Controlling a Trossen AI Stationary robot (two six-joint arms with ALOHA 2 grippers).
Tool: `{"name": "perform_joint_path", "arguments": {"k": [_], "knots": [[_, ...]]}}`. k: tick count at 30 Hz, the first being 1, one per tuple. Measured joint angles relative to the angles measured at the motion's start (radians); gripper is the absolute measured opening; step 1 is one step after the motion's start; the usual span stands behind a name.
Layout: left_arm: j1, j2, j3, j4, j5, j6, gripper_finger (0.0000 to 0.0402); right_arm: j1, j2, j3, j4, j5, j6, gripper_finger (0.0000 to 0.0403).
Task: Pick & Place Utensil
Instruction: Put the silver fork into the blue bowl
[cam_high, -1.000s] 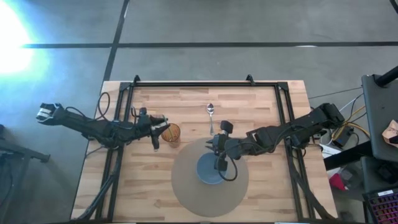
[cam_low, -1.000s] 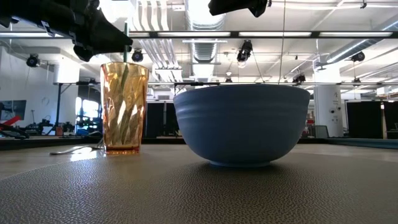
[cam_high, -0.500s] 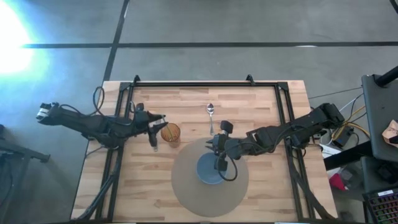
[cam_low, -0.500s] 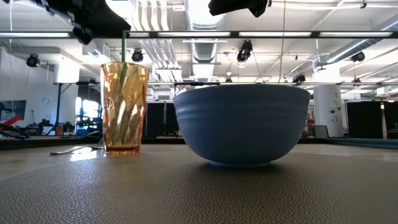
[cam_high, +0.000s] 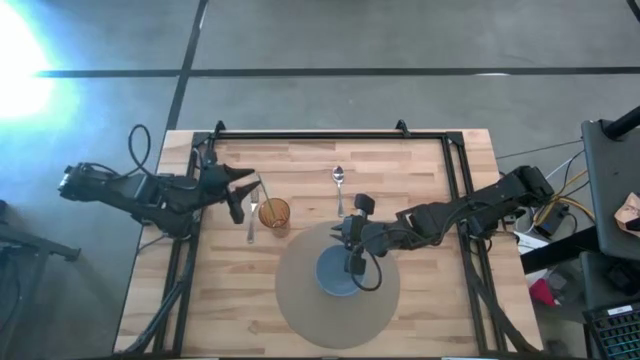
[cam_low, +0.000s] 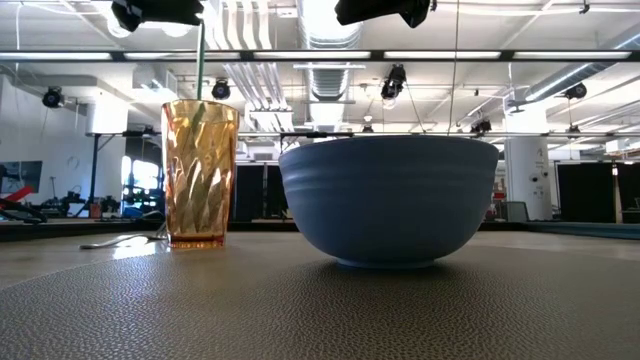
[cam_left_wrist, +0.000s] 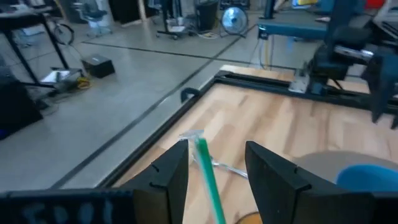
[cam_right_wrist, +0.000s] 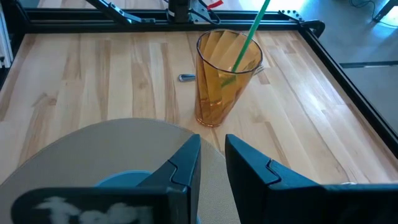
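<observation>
A green straw (cam_right_wrist: 245, 38) leans in the amber tumbler (cam_right_wrist: 225, 76) on the wooden table (cam_high: 300, 165), the left gripper (cam_high: 244, 186) spread just beside it, apparently clear, while the right gripper (cam_high: 352, 262), nearly closed and empty, hovers over the blue bowl (cam_low: 390, 200).

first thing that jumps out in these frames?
The amber tumbler with a green straw leaning in it, on the wood left of the round grey mat. The blue bowl sits on that mat under the right gripper. The left gripper is open beside the tumbler.
</observation>
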Motion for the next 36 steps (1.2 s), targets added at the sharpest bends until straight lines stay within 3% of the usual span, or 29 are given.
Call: {"name": "perform_joint_path", "arguments": {"k": [9, 16, 21, 26, 36], "knots": [[0.000, 0.019, -0.015, -0.048, 0.022, -0.084, 0.0151, 0.000, 0.000, 0.000, 0.000, 0.000, 0.000, 0.0068], [0.000, 0.063, -0.045, -0.069, 0.206, -0.169, 0.0151, 0.000, 0.000, 0.000, 0.000, 0.000, 0.000, 0.0068], [0.000, 0.083, -0.044, -0.115, 0.246, -0.198, 0.0151, 0.000, 0.000, 0.000, 0.000, 0.000, 0.000, 0.0068], [0.000, 0.084, -0.004, -0.195, 0.232, -0.203, 0.0151, 0.000, 0.000, 0.000, 0.000, 0.000, 0.000, 0.0068], [0.000, 0.087, 0.174, -0.474, 0.089, -0.298, 0.0150, 0.000, 0.000, 0.000, 0.000, 0.000, 0.000, 0.0068]]}}
